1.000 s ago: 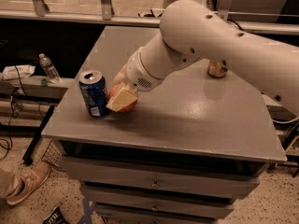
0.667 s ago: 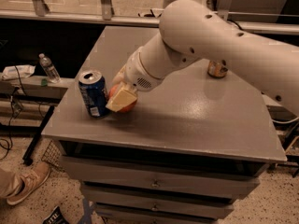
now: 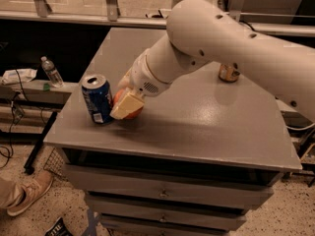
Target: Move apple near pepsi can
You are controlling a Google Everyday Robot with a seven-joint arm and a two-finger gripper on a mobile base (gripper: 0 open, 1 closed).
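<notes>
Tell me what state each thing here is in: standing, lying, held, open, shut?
gripper: low over the apple, beside the pepsi can.
apple: on the table, at the gripper.
pepsi can: upright, close by the apple.
gold-brown can: upright, partly behind the arm.
water bottle: upright, capped, off the table.
drawers: shut.

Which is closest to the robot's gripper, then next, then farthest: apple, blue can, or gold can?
The gripper is at the front left of the table.
1. Apple, right at the gripper.
2. Pepsi can, just left.
3. Gold-brown can, far right, at back.
</notes>
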